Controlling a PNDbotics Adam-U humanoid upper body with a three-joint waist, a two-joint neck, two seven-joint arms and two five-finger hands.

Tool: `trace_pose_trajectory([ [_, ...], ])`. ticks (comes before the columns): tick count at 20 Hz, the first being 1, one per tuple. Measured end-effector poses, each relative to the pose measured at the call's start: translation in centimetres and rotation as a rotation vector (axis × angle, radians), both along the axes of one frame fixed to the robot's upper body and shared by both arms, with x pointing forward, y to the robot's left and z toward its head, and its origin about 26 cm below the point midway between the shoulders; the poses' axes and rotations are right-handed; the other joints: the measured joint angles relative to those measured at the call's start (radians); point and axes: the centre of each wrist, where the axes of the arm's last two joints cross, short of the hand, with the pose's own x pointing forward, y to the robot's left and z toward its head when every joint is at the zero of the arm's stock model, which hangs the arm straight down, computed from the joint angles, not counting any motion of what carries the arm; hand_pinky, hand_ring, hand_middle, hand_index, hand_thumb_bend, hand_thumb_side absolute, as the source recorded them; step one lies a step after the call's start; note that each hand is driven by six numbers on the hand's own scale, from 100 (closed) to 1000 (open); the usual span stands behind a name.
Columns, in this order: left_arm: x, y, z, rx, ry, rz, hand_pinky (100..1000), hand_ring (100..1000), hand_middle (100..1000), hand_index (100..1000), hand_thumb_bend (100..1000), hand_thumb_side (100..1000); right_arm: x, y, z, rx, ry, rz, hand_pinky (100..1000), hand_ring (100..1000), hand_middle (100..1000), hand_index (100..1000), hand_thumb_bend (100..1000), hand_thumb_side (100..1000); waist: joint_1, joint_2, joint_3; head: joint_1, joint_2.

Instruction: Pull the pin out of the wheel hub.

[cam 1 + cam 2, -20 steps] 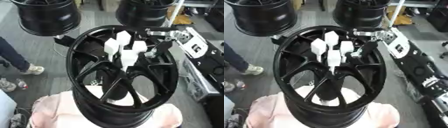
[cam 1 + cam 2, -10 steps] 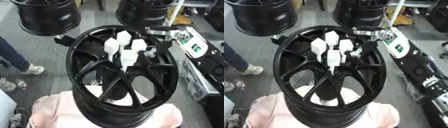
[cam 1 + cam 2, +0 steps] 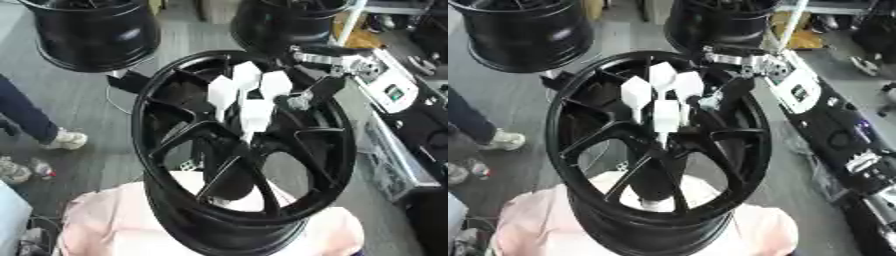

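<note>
Four white pins (image 3: 662, 114): they stand bunched at the middle of the wheel, just to the left of the hand, three fanned out above and one lower down with a thin stem running into the centre. None looks drawn out yet, so the task seems to be at its start.
Wheel hub (image 3: 145, 135): a black spoked wheel, tipped up so its face looks toward the robot's head. That tilt puts the pins within reach from above.
Right hand (image 3: 297, 101): it comes in from the upper right, over the wheel's far edge, and sits right against the nearest pin of the bunch. Whether it is spread, pressed together or pinching that pin I cannot tell, since dark parts lie over dark spokes.
Left hand: nowhere to be seen from where the head looks.
Pink cloth (image 3: 96, 220): below the hand, under the wheel's lower edge. It looks to be padding, there to cradle the wheel and keep it from sliding.
Spare wheels (image 3: 92, 30): two more black ones stand on the floor beyond the hand, well apart from the work.
Next move, as I judge it: close on the nearest pin and draw it along its own line, away from the wheel's face, so it doesn't jam.
</note>
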Motion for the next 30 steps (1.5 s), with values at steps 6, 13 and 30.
trace_pose_trajectory([
  [6, 0.0, 0.0, 0.0, 0.000, 0.001, 0.000, 707, 584, 606, 634, 264, 702, -1.1, -2.2, 4.1, 0.100, -0.103, -0.050, 692, 576, 399, 491, 100, 364, 0.000, 0.000, -0.009, 0.001, 0.000],
  [13, 0.0, 0.0, 0.0, 0.000, 0.000, 0.003, 707, 584, 606, 634, 265, 701, -3.9, -10.0, 5.3, 0.298, -0.206, -0.327, 666, 552, 392, 487, 100, 343, 0.004, 0.000, -0.023, 0.008, 0.000],
  [30, -0.1, 0.2, 0.0, -0.001, -0.007, 0.023, 706, 583, 606, 634, 265, 700, -20.5, -23.3, -23.7, 0.685, 0.139, -1.503, 748, 759, 851, 892, 355, 517, 0.023, 0.003, -0.054, 0.026, 0.000],
])
